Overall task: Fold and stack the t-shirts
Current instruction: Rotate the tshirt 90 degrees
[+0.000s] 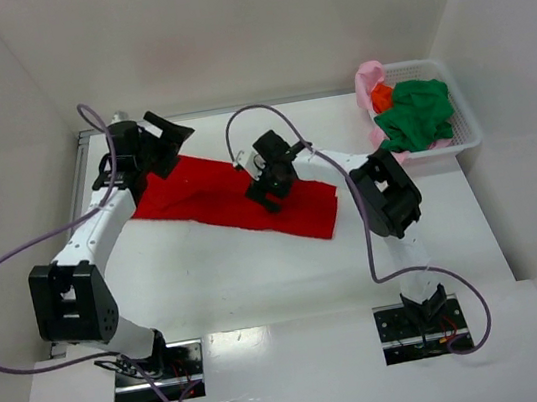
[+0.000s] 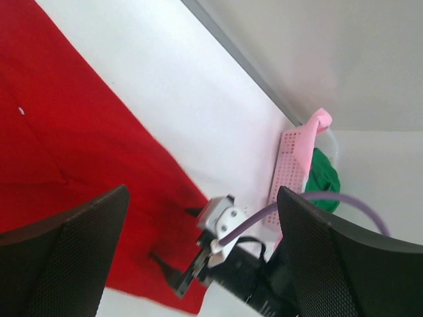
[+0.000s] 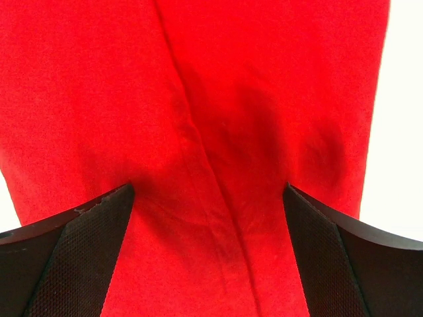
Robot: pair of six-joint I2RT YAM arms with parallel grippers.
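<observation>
A bright red t-shirt [image 1: 210, 202] lies on the white table as a long folded strip running from upper left to lower right. My left gripper [image 1: 173, 146] hovers open at the strip's far left end, with the cloth [image 2: 59, 132] below it and nothing between its fingers [image 2: 86, 231]. My right gripper [image 1: 271, 192] points down over the right half of the strip, open, its fingers [image 3: 73, 231] straddling a crease in the red cloth [image 3: 211, 79]. Dark green [image 1: 417, 113], pale pink [image 1: 369, 80] and orange [image 1: 381, 96] t-shirts lie bunched in the basket.
The white lattice basket [image 1: 467, 129] stands at the back right corner against the wall, also seen in the left wrist view as the basket [image 2: 287, 168]. White walls enclose the table on three sides. Purple cables loop from both arms.
</observation>
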